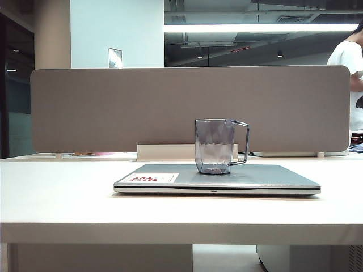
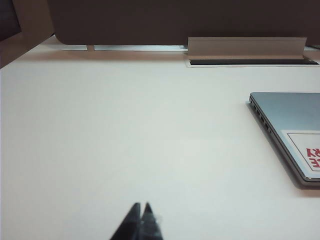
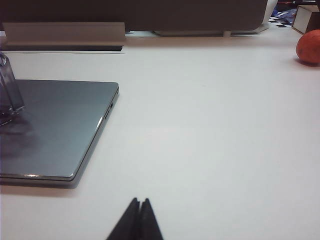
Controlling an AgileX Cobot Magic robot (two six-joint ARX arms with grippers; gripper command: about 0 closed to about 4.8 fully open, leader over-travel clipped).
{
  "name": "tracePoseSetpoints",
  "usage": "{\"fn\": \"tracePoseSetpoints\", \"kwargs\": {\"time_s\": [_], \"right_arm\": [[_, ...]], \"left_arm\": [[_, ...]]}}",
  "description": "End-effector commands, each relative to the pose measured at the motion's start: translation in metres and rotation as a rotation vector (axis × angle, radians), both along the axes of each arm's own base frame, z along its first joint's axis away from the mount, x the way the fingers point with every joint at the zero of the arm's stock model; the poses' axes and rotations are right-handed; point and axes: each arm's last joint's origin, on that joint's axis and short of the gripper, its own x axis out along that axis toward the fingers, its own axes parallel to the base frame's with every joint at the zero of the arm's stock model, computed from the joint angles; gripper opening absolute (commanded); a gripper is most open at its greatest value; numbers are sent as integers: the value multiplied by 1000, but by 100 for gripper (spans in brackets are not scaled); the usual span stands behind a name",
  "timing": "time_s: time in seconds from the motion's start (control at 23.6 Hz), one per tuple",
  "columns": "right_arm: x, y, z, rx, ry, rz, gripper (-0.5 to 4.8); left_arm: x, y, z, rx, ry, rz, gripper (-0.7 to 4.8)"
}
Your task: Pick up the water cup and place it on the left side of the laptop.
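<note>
Readable markings: one sticker only, print not legible.

White sticker with red print sits on the lid of the laptop, near its left front corner in the exterior view; the characters appear upside down and too blurred to read. The left wrist view catches part of the same sticker, cropped at the frame edge. A small sign on the far wall is unreadable.

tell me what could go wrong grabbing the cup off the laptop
The cup stands upright on the closed laptop, so a sideways nudge could tip it or slide it across the smooth lid. Its thin handle could snag a finger. Both the left gripper and right gripper are shut and must open first.
</note>
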Motion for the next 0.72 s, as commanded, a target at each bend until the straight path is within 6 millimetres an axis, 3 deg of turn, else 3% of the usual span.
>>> {"fn": "tracePoseSetpoints", "kwargs": {"time_s": [0.04, 0.47, 0.72], "right_arm": [[0, 0, -1, -4, -6, -6, -5], [0, 0, -1, -18, -5, -9, -5], [0, 5, 0, 222, -3, 142, -5]], "left_arm": [[0, 0, 2, 7, -9, -3, -5], [0, 0, 2, 7, -18, -4, -6], [0, 0, 2, -54, -14, 0, -6]]}}
